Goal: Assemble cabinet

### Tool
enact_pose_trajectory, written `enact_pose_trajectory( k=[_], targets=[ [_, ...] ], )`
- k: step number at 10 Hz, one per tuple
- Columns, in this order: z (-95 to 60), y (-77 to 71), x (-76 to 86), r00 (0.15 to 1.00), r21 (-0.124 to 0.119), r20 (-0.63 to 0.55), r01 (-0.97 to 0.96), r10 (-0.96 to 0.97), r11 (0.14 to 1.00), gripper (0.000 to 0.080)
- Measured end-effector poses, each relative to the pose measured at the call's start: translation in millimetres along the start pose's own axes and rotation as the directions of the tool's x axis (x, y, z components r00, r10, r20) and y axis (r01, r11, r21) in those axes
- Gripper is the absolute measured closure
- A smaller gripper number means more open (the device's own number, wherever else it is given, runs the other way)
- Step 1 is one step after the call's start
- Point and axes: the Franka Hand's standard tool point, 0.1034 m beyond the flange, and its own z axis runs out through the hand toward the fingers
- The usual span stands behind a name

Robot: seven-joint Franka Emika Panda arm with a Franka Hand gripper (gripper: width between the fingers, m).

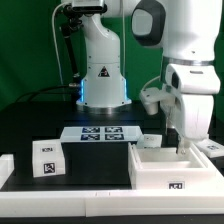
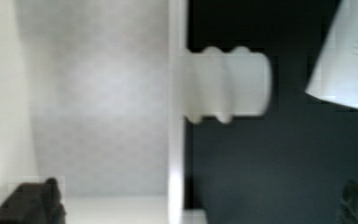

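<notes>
Because the cabinet [image 1: 165, 172] is the biggest piece, it sits at the very front of the black bench [image 1: 30, 125], toward the exterior view's right, where the arm can come at it from above. The gripper [image 1: 181, 146] hangs just over its back wall. In the wrist view the two dark fingers [image 2: 30, 203] are far apart. The edge of the white wall runs between them and touches neither, so the gripper is open and holds nothing. I think it is lined up this way so it can pinch that wall and move the cabinet.

A small ribbed knob [image 2: 229, 85] sticks out of the wall's side. It may be a peg for another part to fit on. Just beside the cabinet lies a white tagged part [image 1: 212, 148], close enough to grab soon.

Toward the exterior view's left, a small white cube [image 1: 45, 160] waits well apart, out of the arm's way. Behind it the marker board [image 1: 100, 133] lies flat in the middle, where the camera sees its tags. Farthest back stands the robot's base [image 1: 103, 75].
</notes>
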Motion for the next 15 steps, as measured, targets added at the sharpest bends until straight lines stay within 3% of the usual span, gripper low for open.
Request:
enact_pose_trajectory(
  k=[2, 4, 6, 10, 13, 15],
  targets=[
    [-21.4, -15.3, 2.1, 1.000, -0.019, 0.003, 0.008, -0.008, 1.000, 0.0003],
    [-32.2, -34.4, 15.4, 1.000, -0.031, -0.003, -0.028, 0.028, 0.999, 0.0002],
    [-26.0, -50.5, 37.2, 1.000, -0.030, -0.021, 0.006, -0.006, 1.000, 0.0002],
    [-26.3, -46.7, 30.2, 1.000, -0.031, -0.021, -0.012, 0.011, 0.999, 0.0002],
    [-23.5, -51.6, 39.1, 0.989, -0.057, -0.036, 0.144, -0.146, 0.988, 0.0002],
    [-14.1, -67.0, 64.9, 0.976, -0.030, -0.014, 0.218, -0.219, 0.975, 0.0002]
  ],
)
